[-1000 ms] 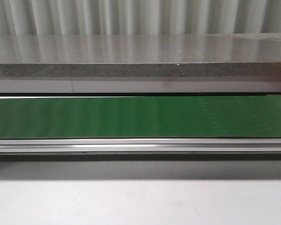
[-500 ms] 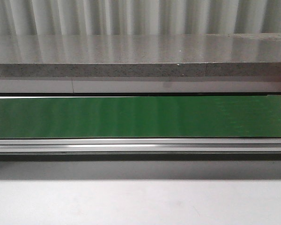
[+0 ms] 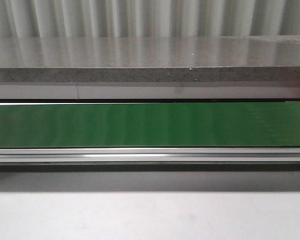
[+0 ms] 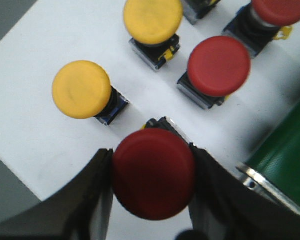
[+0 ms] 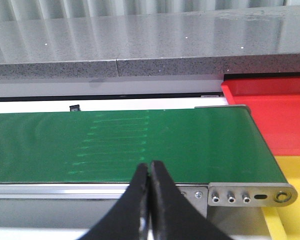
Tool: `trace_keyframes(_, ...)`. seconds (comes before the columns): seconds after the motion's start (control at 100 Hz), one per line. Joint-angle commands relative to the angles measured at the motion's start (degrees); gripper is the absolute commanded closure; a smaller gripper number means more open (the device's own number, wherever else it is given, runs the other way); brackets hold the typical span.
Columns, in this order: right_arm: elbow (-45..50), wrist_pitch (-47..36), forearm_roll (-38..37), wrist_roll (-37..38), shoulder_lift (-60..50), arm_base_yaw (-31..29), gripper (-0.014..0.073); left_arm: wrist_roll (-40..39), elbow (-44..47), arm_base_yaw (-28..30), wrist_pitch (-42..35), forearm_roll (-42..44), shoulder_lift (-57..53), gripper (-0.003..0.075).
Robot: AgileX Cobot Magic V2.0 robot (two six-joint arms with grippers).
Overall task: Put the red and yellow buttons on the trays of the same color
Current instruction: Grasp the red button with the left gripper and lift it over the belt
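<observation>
In the left wrist view my left gripper (image 4: 152,165) is shut on a red button (image 4: 154,172), its black fingers pressed against both sides of the round cap. On the white surface beyond stand two yellow buttons (image 4: 81,89) (image 4: 152,20) and two more red buttons (image 4: 219,65) (image 4: 280,10). In the right wrist view my right gripper (image 5: 149,167) is shut with nothing in it, above the near rail of the green belt (image 5: 130,145). A red tray (image 5: 275,107) and a yellow tray (image 5: 295,172) lie past the belt's end. The front view shows neither gripper and no buttons, only a sliver of the red tray at its right edge.
The green conveyor belt (image 3: 150,125) runs across the front view, with a metal rail (image 3: 150,155) along its near side and a grey stone ledge (image 3: 150,65) behind. The belt's corner (image 4: 285,150) lies close beside the held button.
</observation>
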Motion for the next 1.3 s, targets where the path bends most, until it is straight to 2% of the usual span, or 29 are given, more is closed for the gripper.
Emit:
trace_keyframes(0.0,0.07,-4.64,-0.05,-0.45,-0.94,0.04,0.0661,1.81,-2.44,-1.47,0.57,0.69,-4.88,0.0740)
trace_keyframes(0.2,0.07,-4.64,-0.05,-0.45,-0.94,0.04,0.0661,5.63,-8.29,-4.28,3.56,-0.50,-10.02,0.0740)
trace_keyframes(0.45,0.07,-4.64,-0.05,-0.45,-0.94,0.04,0.0661,14.56,-14.27,-12.37,4.91,-5.59,-6.98,0.0740)
trace_keyframes(0.67,0.07,-4.64,-0.05,-0.45,-0.94,0.04,0.0661,14.67,-15.96,-17.03,4.15,-5.59,0.59,0.0740)
trace_keyframes(1.05,0.07,-4.64,-0.05,-0.45,-0.94,0.04,0.0661,14.67,-18.84,-17.63,5.20,-6.39,10.64,0.0729)
trace_keyframes(1.12,0.07,-4.64,-0.05,-0.45,-0.94,0.04,0.0661,14.67,-18.84,-17.63,5.62,-6.50,10.85,0.0671)
trace_keyframes(1.19,0.07,-4.64,-0.05,-0.45,-0.94,0.04,0.0661,14.80,-18.84,-17.63,5.62,-6.50,10.85,0.0556)
trace_keyframes(1.26,0.07,-4.64,-0.05,-0.45,-0.94,0.04,0.0661,15.53,-18.84,-17.63,5.62,-6.63,10.85,0.0388)
trace_keyframes(1.29,0.07,-4.64,-0.05,-0.45,-0.94,0.04,0.0661,16.06,-18.84,-17.63,5.62,-6.89,10.85,0.0293)
